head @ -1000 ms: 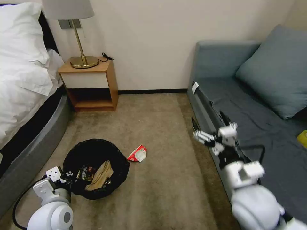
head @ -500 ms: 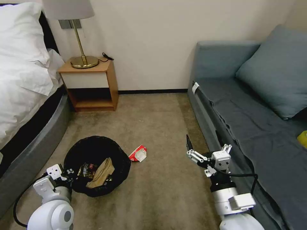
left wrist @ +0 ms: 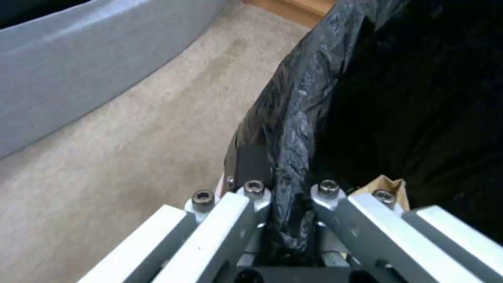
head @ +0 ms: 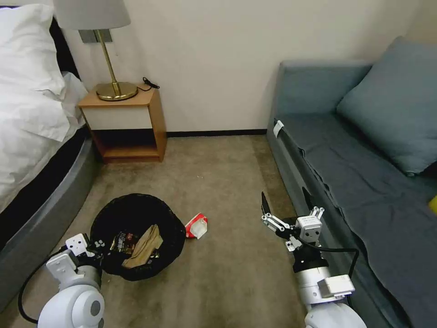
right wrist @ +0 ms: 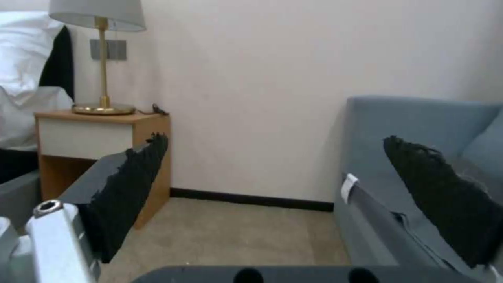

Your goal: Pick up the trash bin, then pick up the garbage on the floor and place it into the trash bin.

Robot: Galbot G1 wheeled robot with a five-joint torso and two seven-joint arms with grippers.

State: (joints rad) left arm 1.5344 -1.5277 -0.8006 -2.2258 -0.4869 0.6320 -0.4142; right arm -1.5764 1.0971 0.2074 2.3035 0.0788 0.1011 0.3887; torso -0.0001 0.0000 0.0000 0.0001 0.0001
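Bin: trash bin point(head: 136, 214) is held up off the carpet near the bed, black bag liner over the rim, pretty much in front of the robot's left side.
Inside the bin: a tan paper wad point(head: 142, 248) and a dark snack wrapper point(head: 122, 242) lying next to it, both down in the liner.
Left tool: left tool point(head: 95, 252) is clamped on the bin's near rim; in the wrist view the left tool point(left wrist: 288, 192) has both fingers pinched tight onto the bunched black liner.
Carton scrap: red-and-white carton scrap point(head: 197, 226) is on the floor just beside the bin, on its sofa side, not touching anything that I can make out.
Right tool: right tool point(head: 284, 207) hangs above the carpet close to the sofa front, fingers spread wide, nothing between them.
Around it: grey sofa point(head: 364, 182) on the right, bed point(head: 32, 136) on the left, wooden nightstand point(head: 123, 125) with a brass lamp point(head: 111, 86) against the back wall.
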